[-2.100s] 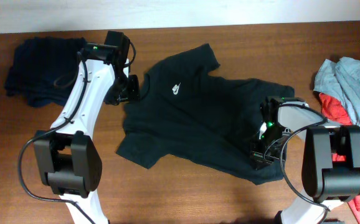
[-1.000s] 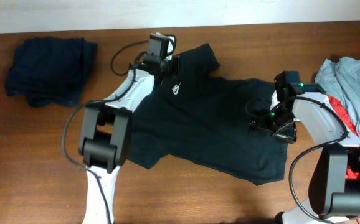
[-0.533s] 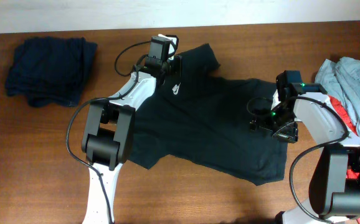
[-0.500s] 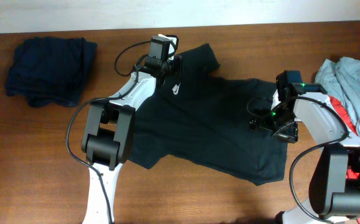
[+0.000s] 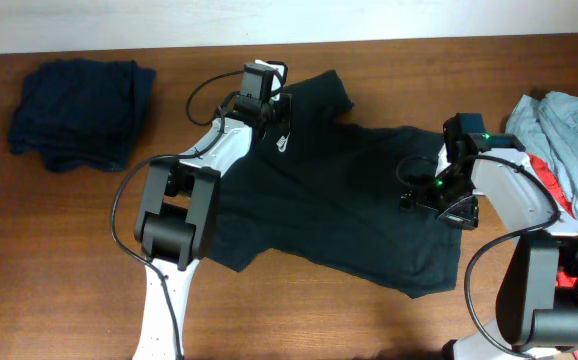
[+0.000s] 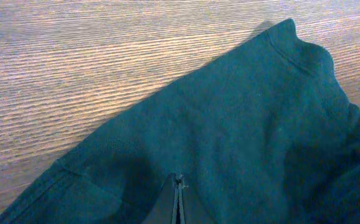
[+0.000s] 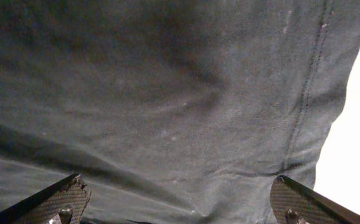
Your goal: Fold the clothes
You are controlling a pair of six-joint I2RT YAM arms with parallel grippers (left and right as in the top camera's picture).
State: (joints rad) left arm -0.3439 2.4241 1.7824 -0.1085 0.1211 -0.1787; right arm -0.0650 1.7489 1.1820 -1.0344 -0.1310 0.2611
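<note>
One garment [image 5: 79, 110] folded at 10 o'clock; shirt [image 5: 339, 200] flat, unfolded. Left tool [image 6: 179, 182] together, seemingly pinching it; right tool [image 7: 177, 182] apart.

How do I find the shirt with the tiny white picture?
Look at the table's middle. A black T-shirt lies spread there. Only it has a white logo; the left bundle is navy, the right heap pale blue and red.

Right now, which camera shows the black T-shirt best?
The overhead view. There almost the whole black T-shirt lies spread on the table, with its white logo showing. The left wrist view shows only one edge of it on the wood, and the right wrist view only a close patch with a seam.
</note>
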